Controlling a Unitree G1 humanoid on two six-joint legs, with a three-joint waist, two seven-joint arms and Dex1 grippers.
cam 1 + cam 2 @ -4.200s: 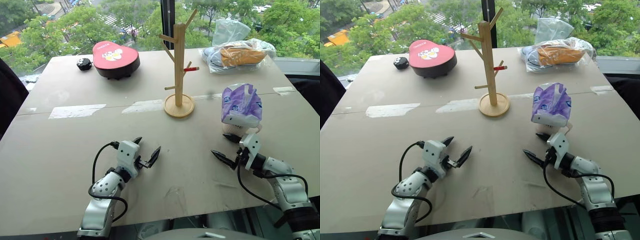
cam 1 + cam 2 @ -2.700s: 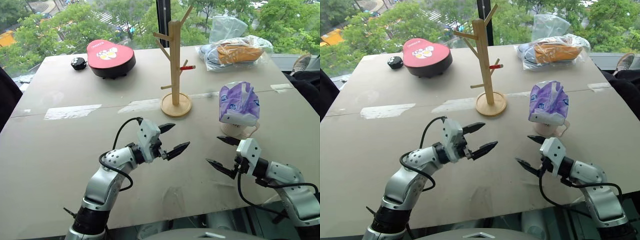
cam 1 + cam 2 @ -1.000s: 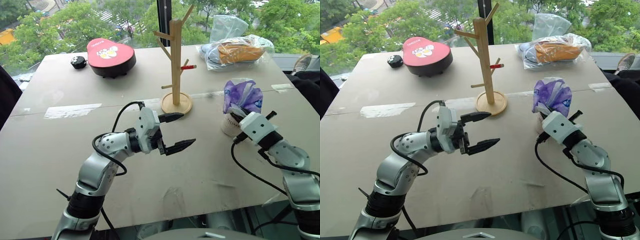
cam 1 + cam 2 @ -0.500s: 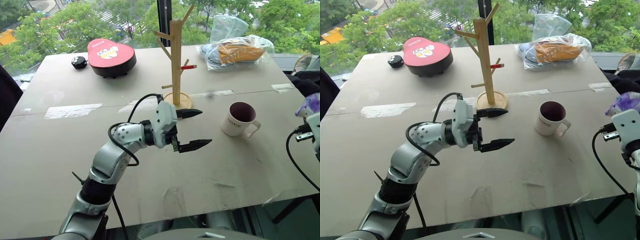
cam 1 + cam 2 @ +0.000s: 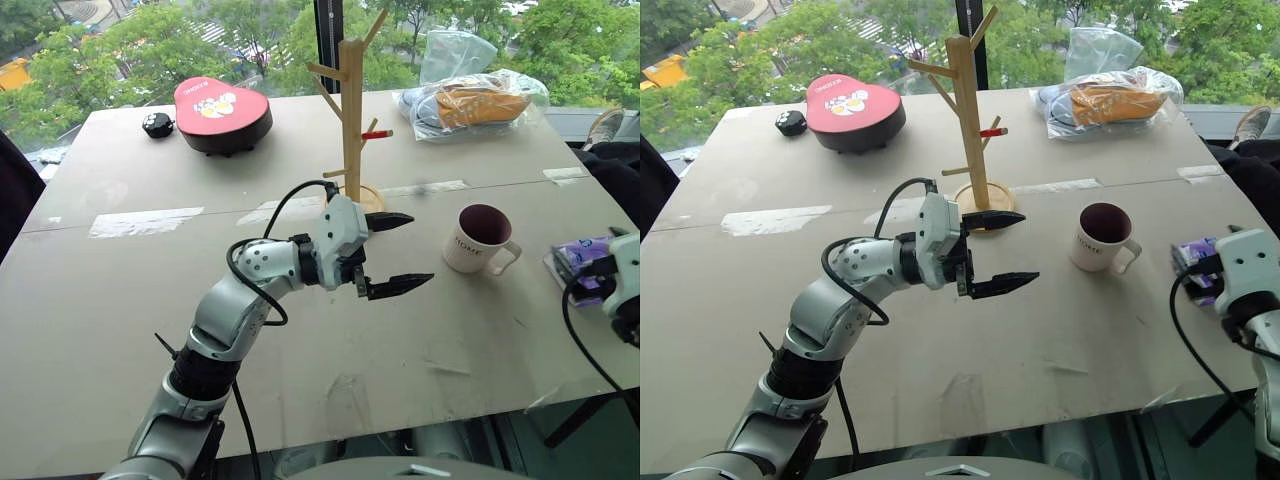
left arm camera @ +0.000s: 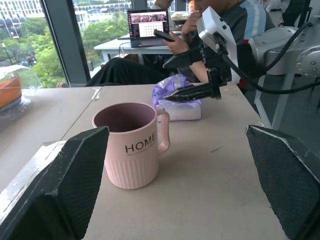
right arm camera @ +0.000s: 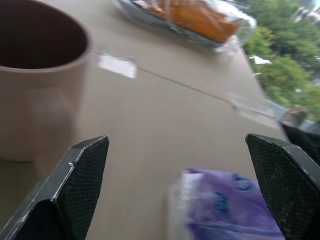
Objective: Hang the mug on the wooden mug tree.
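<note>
mug [image 7: 37, 80] upright on table [image 7: 165, 120] | purple tissue pack [image 7: 227, 207] between spread tool fingers [image 7: 75, 192]

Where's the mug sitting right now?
In the head views the mug stands upright on the table's right half, between the open left gripper and the purple tissue pack, right of the wooden mug tree.

My work surface is a broad tan board tabletop [image 5: 120, 300] patched with strips of clear tape, set against a tall window with a dark vertical frame [image 5: 322, 30]. Daylight pours in over green treetops [image 5: 100, 70] and a street far below. Off to my right, a grey desk [image 6: 125, 47] carries an open laptop [image 6: 148, 24], where a seated person [image 6: 235, 20] looks at a phone beside more windows.
</note>
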